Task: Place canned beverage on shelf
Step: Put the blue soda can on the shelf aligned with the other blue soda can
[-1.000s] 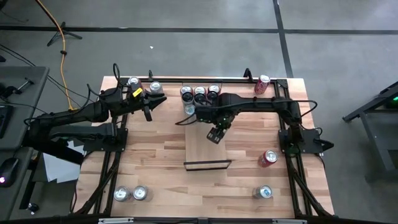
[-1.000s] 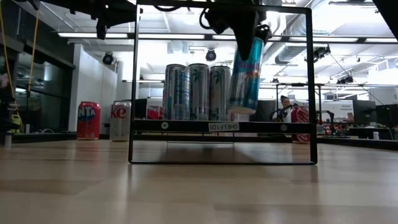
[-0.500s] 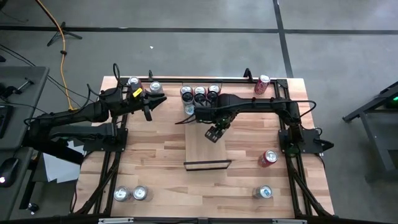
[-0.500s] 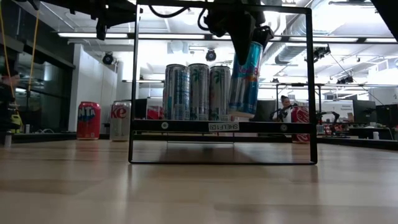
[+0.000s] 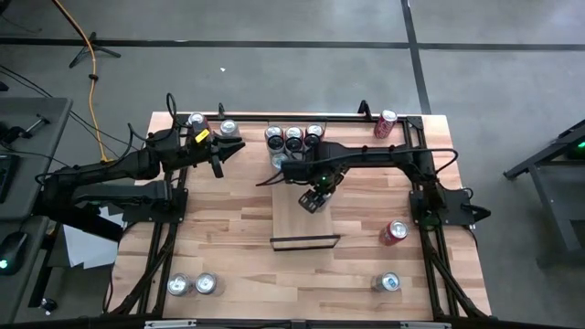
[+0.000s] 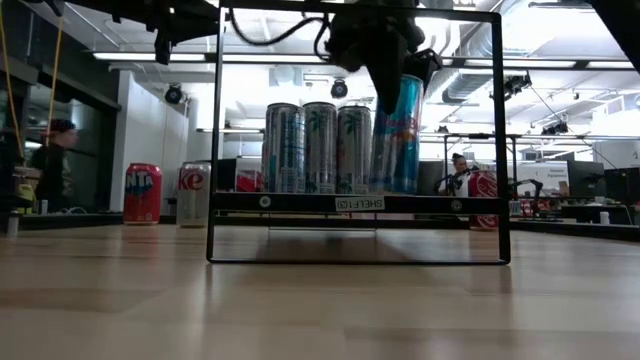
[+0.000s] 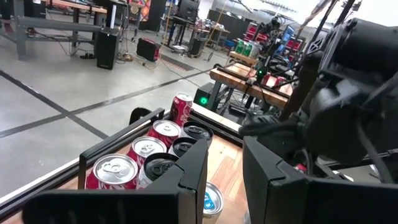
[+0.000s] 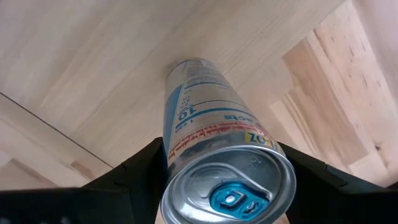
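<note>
From above, the right gripper [image 5: 312, 200] hangs over the shelf [image 5: 304, 227] near its right edge, while the left gripper [image 5: 218, 161] waits by the table's far-left corner, fingers nearly closed and empty. At table height, the blue can [image 6: 397, 135] stands upright on the shelf beside three tall cans [image 6: 319, 147], extending their row. The right wrist view shows the fingers clamped on the can's upper sides, steadying it.
</note>
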### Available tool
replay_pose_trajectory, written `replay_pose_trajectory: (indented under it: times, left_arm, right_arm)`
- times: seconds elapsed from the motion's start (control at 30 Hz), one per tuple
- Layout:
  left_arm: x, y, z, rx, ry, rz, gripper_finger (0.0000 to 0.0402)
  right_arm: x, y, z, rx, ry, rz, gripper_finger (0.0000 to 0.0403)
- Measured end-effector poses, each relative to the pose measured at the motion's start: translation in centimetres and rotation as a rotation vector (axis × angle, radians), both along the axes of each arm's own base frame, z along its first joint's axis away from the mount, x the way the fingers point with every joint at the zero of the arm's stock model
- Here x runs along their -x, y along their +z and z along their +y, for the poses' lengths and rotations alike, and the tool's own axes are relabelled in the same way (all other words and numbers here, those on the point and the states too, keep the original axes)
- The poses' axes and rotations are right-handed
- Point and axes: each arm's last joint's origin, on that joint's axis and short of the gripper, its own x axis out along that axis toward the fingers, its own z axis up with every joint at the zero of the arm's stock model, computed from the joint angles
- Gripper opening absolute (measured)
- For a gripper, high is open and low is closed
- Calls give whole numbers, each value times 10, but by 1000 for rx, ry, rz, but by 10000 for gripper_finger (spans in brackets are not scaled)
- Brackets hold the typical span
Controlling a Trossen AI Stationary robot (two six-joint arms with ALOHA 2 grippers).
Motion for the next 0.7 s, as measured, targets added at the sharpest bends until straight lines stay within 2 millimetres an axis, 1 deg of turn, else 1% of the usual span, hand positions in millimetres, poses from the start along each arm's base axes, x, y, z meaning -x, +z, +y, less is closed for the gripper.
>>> replay_pose_trajectory:
  times: [0.37,0.57,0.7]
  left_arm:
    - [0,0,0,-1,0,2,55]
    - [0,0,0,-1,1,1,56]
    - [0,0,0,-1,1,2,56]
  right_arm:
    - [-4,-1,0,4,-29,-23,246]
    - [-3,-1,0,3,20,-21,246]
    - [-3,-1,0,3,21,-21,246]
